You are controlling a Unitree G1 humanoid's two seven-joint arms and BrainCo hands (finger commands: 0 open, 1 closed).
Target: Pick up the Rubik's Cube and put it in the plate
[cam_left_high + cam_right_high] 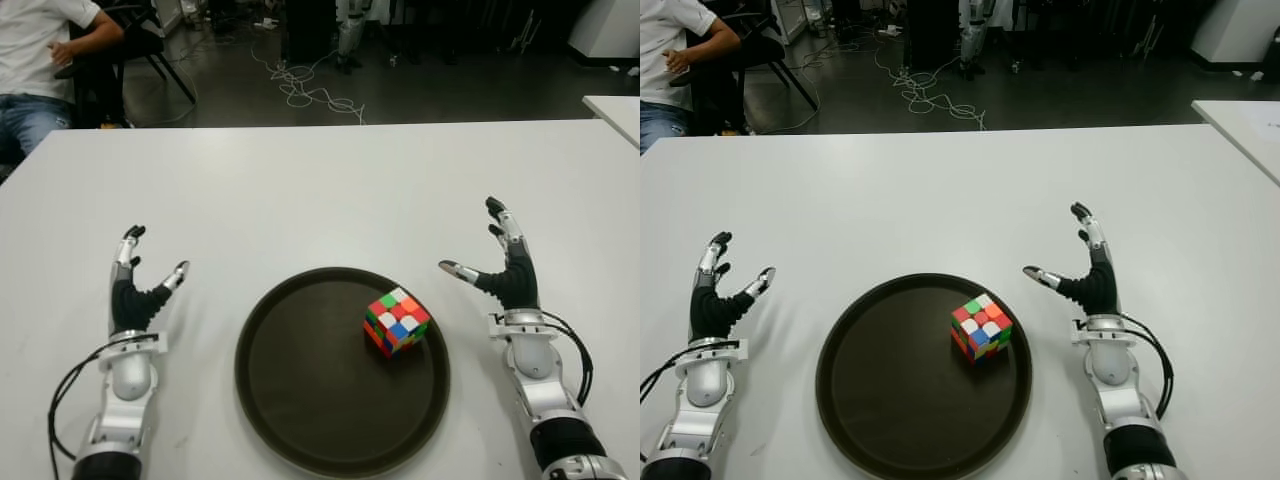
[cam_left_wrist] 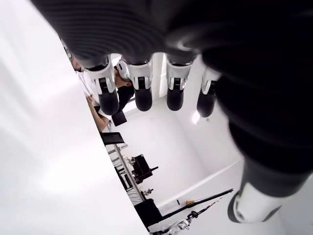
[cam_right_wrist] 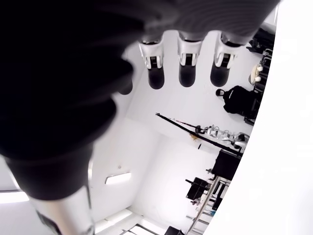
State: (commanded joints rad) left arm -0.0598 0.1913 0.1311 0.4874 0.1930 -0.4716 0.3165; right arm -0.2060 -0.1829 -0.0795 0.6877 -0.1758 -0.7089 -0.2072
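Note:
A multicoloured Rubik's Cube (image 1: pixel 397 321) sits inside the round dark plate (image 1: pixel 300 400), toward the plate's right side. My right hand (image 1: pixel 497 262) is just right of the plate, fingers spread and holding nothing; its straight fingertips (image 3: pixel 179 73) show in the right wrist view. To the left of the plate is my left hand (image 1: pixel 142 274), also open and empty, with extended fingertips (image 2: pixel 143 98) in the left wrist view. Neither hand touches the cube.
The white table (image 1: pixel 320 190) stretches far ahead. A seated person (image 1: pixel 40 60) is beyond its far left corner. Cables (image 1: pixel 300 85) lie on the dark floor behind, and another white table's corner (image 1: pixel 618 110) shows at the far right.

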